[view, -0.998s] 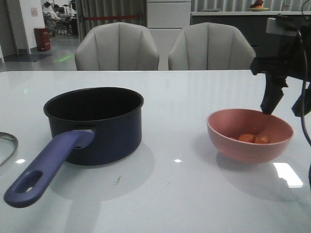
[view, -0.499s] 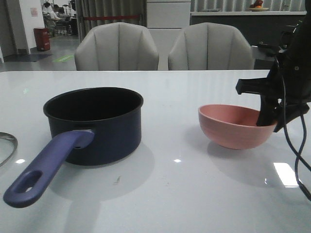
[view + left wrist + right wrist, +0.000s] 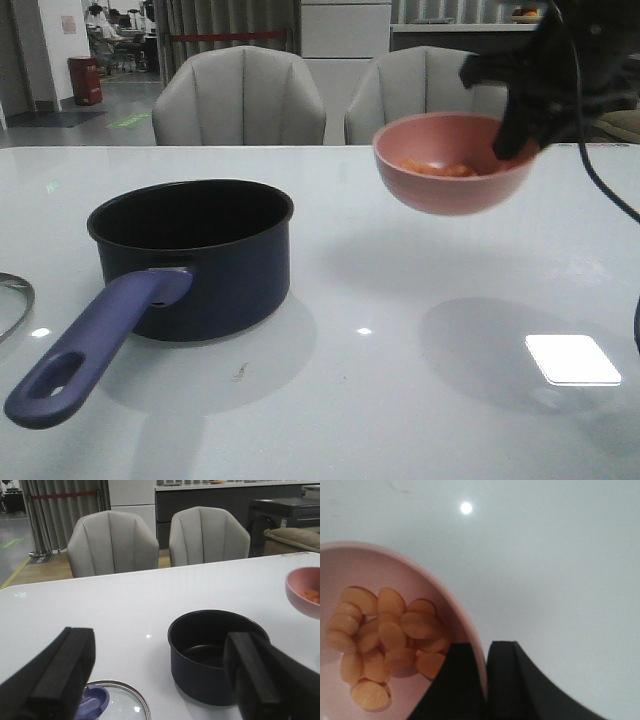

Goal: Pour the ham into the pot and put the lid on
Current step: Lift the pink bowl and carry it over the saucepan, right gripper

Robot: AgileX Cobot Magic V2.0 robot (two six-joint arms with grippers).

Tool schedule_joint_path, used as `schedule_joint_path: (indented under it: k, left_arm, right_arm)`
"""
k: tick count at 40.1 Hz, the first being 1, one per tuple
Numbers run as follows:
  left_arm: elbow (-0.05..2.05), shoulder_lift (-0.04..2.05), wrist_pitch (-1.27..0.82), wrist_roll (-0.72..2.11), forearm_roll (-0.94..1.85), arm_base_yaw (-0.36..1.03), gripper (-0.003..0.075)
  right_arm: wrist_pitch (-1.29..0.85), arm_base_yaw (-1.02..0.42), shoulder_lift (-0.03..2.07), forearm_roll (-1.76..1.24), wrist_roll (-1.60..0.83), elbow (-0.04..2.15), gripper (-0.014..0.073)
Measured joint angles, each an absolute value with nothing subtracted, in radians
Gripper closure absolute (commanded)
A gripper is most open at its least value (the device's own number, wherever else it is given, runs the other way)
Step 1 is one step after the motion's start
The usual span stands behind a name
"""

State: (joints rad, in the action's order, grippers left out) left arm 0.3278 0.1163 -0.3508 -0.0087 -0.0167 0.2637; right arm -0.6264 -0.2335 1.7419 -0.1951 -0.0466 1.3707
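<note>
Two pincers: right one working, left one idle.
Right pincer (image 3: 515, 135): raised above the table, its two fingers pinched on the near rim of the pink bowl (image 3: 450, 165), one finger inside the wall, one outside.
Bowl: held clear of the table (image 3: 400, 380), tilted a little, its shadow lying on the tabletop below.
Ham (image 3: 385, 640): a heap of small orange-pink slices in the bowl's bottom, just beside the inner finger (image 3: 452, 685) of the right pincer; in the front view only a thin orange strip shows over the rim.
Pot (image 3: 195, 255): dark navy with a black inside, standing upright on the table, well apart from the right pincer and lower than the bowl; nothing shows in the part of its inside that is seen.
Pot handle (image 3: 95, 345): purple-blue, with an oval hole near its end, pointing away from the right pincer.
Left pincer (image 3: 160, 675): spread wide, holding nothing, the pot seen between its fingers and beyond them.
Lid (image 3: 117, 702): glass with a steel rim and a blue knob, flat on the table close under the left pincer, beside the pot.
Background: two grey chairs (image 3: 240, 95) behind the table's far edge.
</note>
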Motion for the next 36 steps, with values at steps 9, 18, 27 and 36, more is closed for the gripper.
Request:
schedule_joint_path:
  k: [9, 18, 27, 36]
  left_arm:
    - [0.328, 0.116, -0.351, -0.009, -0.017, 0.264, 0.0158]
    - [0.328, 0.116, -0.349, -0.009, -0.017, 0.264, 0.0158]
    - [0.328, 0.116, -0.349, -0.009, -0.017, 0.264, 0.0158]
    - [0.328, 0.116, -0.349, -0.009, -0.017, 0.264, 0.0158]
  right_arm:
    - [-0.541, -0.432, 1.720, -0.195, -0.092, 1.473, 0.0456]
    - [-0.213, -0.575, 1.726, -0.164, -0.098, 1.444, 0.0456]
    - [0.307, -0.630, 1.786, -0.046, -0.106, 1.292, 0.0456]
    - [0.758, -0.642, 1.914, 0.010, -0.317, 1.217, 0.0456]
